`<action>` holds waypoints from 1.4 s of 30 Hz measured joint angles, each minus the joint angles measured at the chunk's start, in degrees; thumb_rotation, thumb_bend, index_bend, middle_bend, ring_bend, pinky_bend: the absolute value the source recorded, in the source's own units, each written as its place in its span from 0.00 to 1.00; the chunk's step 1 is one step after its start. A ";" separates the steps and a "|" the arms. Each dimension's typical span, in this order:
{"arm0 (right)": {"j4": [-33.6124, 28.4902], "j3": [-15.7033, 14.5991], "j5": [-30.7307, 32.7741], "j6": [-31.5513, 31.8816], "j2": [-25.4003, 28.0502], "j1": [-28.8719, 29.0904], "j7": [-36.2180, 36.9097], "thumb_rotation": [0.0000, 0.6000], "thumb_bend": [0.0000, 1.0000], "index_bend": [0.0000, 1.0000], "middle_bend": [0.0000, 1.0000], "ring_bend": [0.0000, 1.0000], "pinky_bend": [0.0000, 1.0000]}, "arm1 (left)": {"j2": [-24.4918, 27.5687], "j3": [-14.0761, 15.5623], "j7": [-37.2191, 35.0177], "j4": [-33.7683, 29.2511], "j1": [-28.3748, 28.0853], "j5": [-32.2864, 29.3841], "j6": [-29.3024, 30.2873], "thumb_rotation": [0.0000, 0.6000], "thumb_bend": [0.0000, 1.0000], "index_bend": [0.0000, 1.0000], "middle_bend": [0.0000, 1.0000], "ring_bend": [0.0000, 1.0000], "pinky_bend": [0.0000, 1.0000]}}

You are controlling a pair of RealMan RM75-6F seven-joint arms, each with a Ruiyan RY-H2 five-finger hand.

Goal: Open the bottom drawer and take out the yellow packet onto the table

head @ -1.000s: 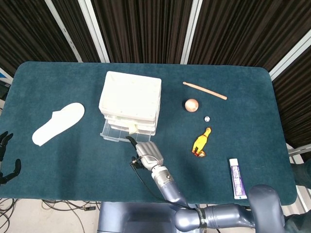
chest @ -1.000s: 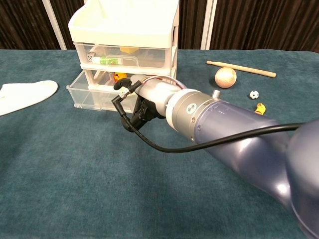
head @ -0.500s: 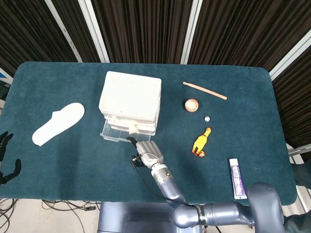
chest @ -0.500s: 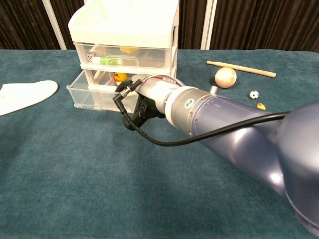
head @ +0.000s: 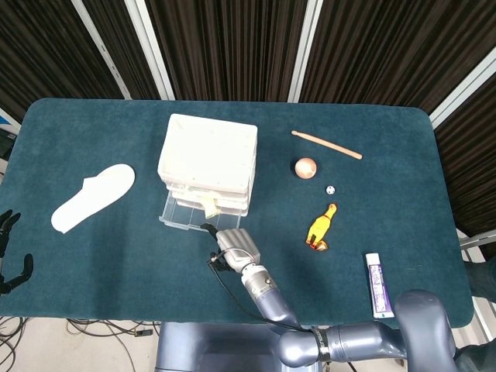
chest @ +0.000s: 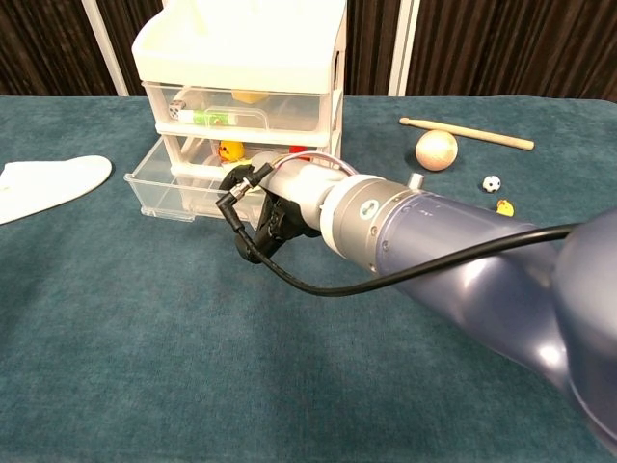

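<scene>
The white drawer unit [head: 208,151] [chest: 241,43] stands left of the table's middle. Its clear bottom drawer [head: 177,215] [chest: 164,183] is pulled partly out toward me. My right hand [head: 236,246] [chest: 280,203] is at the drawer's front right corner, fingers curled against its front wall. The visible left part of the drawer holds a yellow duck, and the hand hides the right part. I cannot make out a yellow packet in it. A yellow item shows in the top drawer. My left hand [head: 8,248] hangs off the table's left edge, fingers spread.
A white insole [head: 93,196] [chest: 48,183] lies left of the drawers. To the right lie a wooden stick [head: 326,144], a wooden ball [head: 305,167], a tiny football [head: 329,189], a rubber chicken [head: 321,226] and a tube [head: 377,284].
The bottom drawer has slid a little further out toward me, and my right hand has drawn back with it. The left hand has not moved.
</scene>
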 measured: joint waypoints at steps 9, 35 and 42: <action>-2.53 -1.71 -0.24 0.02 1.67 -0.24 -0.19 1.00 0.56 0.19 1.00 1.00 1.00 | -0.03 -0.02 0.11 0.03 0.02 -0.03 0.05 1.00 0.51 0.03 0.00 0.00 0.00; -7.39 -2.69 -5.46 0.50 4.26 -2.51 7.03 1.00 0.55 0.12 1.00 1.00 1.00 | -0.08 -0.02 0.34 0.03 0.01 -0.09 0.01 1.00 0.51 0.03 0.00 0.00 0.00; -9.44 -2.04 -8.33 -0.58 6.90 -2.84 8.38 1.00 0.41 0.14 1.00 1.00 1.00 | -0.08 0.05 0.32 0.03 0.04 0.05 0.06 1.00 0.51 0.03 0.00 0.00 0.00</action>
